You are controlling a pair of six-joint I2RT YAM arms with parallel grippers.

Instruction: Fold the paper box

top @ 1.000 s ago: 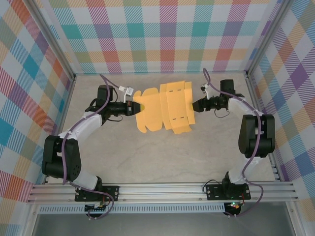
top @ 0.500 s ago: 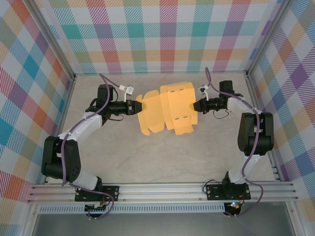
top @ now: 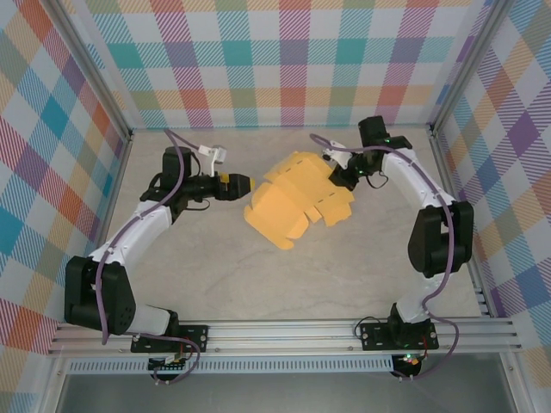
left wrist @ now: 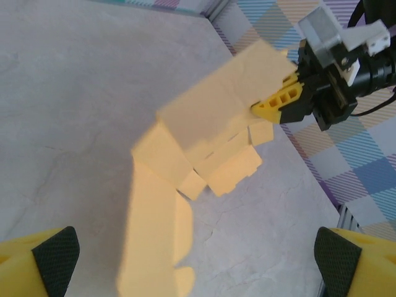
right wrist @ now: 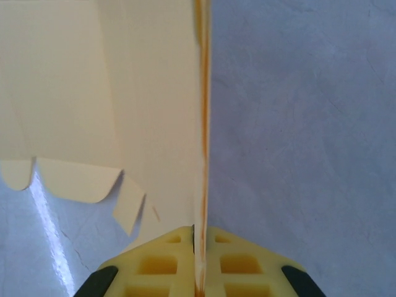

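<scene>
The left arm reaches along the table toward the centre, its left gripper (top: pixel 243 183) spread wide, just short of the box (top: pixel 291 205). This partly folded card sheet hangs tilted over mid-table. The right arm arcs in from behind, and the right gripper (top: pixel 343 177) pinches the box's right edge.

Your paper box (top: pixel 297 202) sits over the table (top: pixel 258 284); left gripper (top: pixel 245 183) just left of it, apart; right gripper (top: pixel 343 178) touching its right edge.

Robot test booth.
Plaid walls (top: pixel 293 60) stood from nine to three o'clock, a metal rail (top: pixel 284 331) at six.
</scene>
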